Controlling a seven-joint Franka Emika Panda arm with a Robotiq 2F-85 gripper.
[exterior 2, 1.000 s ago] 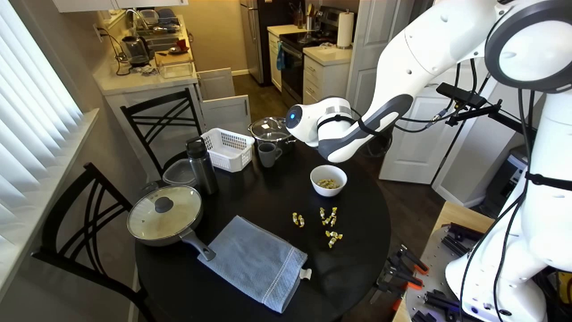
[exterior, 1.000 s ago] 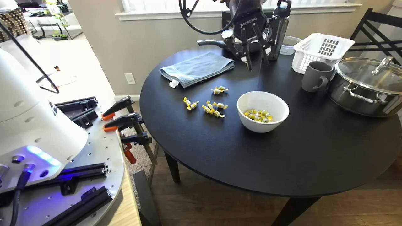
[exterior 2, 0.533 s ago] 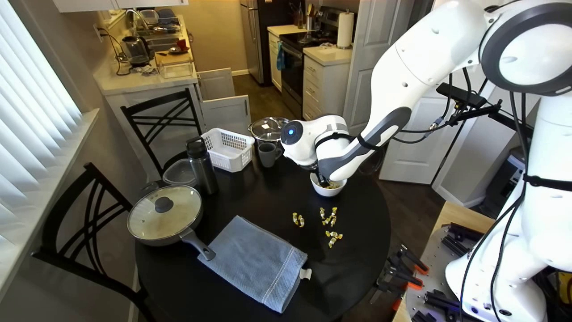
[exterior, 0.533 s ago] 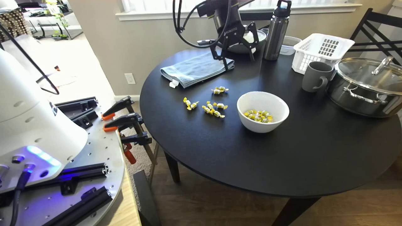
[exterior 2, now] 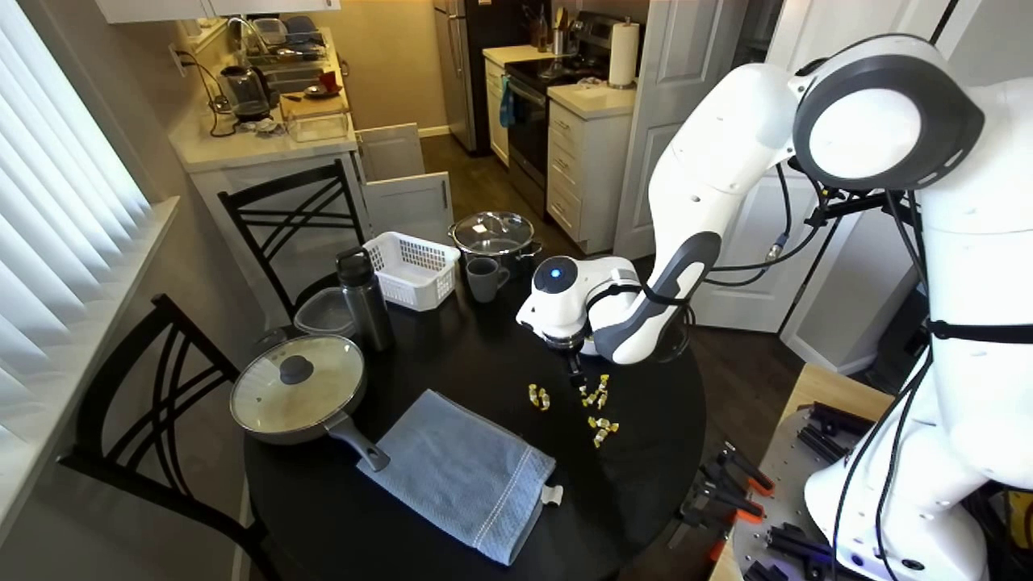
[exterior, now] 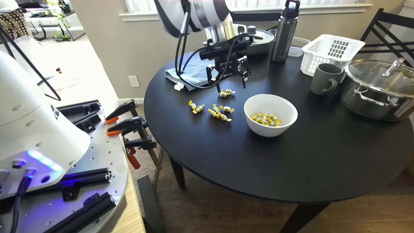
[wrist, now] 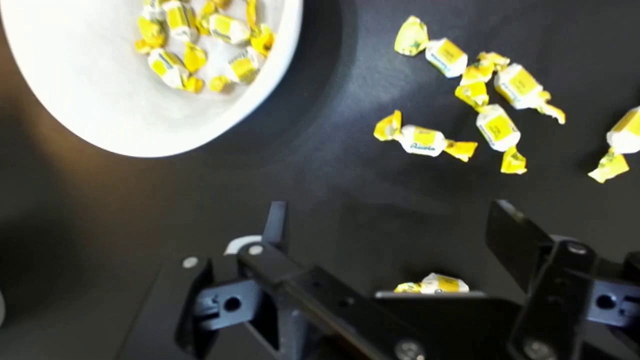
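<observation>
Gripper (wrist: pixel 389 212) in the wrist view: fingers wide apart, low in the frame, the surface (wrist: pixel 340 185) showing between their tips
Half-hidden candy (wrist: pixel 445 284): between the fingers, partly covered by the gripper's body
Candy cluster (wrist: pixel 498 127): four yellow-and-white wrapped pieces close together ahead of the fingertips, another cut off by the right edge
Bowl (wrist: pixel 115 105): white, in the upper left corner, with more candies (wrist: pixel 169 69) inside
Candy pair (exterior: pixel 223 94) in an exterior view: on the dark round surface, one fingertip just beside it or above; whether they touch, cannot tell
Second pair (exterior: pixel 198 109): near the cluster, on the side toward the robot's base (exterior: pixel 48 129)
Basket (exterior: pixel 323 53): white, behind the grey mug (exterior: pixel 325 78), which stands just beside the lidded pot (exterior: pixel 368 100)
Towel (exterior 2: pixel 468 476) in an exterior view: folded, blue-grey, the lidded pan (exterior 2: pixel 290 403)'s handle over its corner
Bottle (exterior 2: pixel 367 307): upright, between the pan and the basket
Arm (exterior 2: pixel 694 194): bent over the surface, hiding most of the bowl
</observation>
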